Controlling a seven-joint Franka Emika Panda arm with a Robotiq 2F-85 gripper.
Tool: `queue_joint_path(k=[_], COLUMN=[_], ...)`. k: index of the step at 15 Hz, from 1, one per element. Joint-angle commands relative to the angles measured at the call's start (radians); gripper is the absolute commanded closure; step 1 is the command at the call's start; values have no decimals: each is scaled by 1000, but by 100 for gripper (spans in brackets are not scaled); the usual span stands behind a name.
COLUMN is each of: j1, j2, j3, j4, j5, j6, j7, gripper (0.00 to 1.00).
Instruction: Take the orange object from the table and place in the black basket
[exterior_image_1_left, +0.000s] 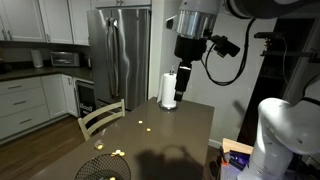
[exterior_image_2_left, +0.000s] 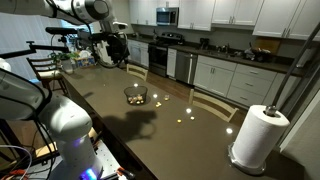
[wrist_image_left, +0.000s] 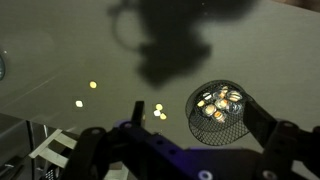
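The black basket (wrist_image_left: 222, 113) stands on the dark brown table (wrist_image_left: 60, 60). It holds several small orange, white and dark pieces, so I cannot pick out a single orange object. The basket also shows in both exterior views (exterior_image_1_left: 103, 168) (exterior_image_2_left: 136, 96). My gripper (exterior_image_1_left: 187, 66) hangs high above the table, well clear of the basket. In the wrist view its two dark fingers (wrist_image_left: 200, 135) stand wide apart with nothing between them. It is open and empty.
A paper towel roll (exterior_image_1_left: 168, 90) (exterior_image_2_left: 257, 138) stands at one end of the table. A pale wooden chair (exterior_image_1_left: 101, 119) is pushed in beside the basket. Small yellow spots (wrist_image_left: 158, 112) dot the tabletop. They are small solid pieces. My white base (exterior_image_2_left: 62, 122) is at the table's edge.
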Motion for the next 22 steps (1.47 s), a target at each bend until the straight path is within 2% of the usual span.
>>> queue_joint_path(k=[1, 4, 9, 14, 22], j1=[4, -10, -29, -73, -118], j2=[13, 78, 210, 374, 616], j3=[-6, -12, -58, -135, -265], j4=[3, 25, 84, 196, 367], j5=[-21, -36, -43, -43, -12], j6=[16, 55, 104, 87, 79], j7=[18, 13, -3, -14, -104], gripper=[0, 0, 0, 0, 0])
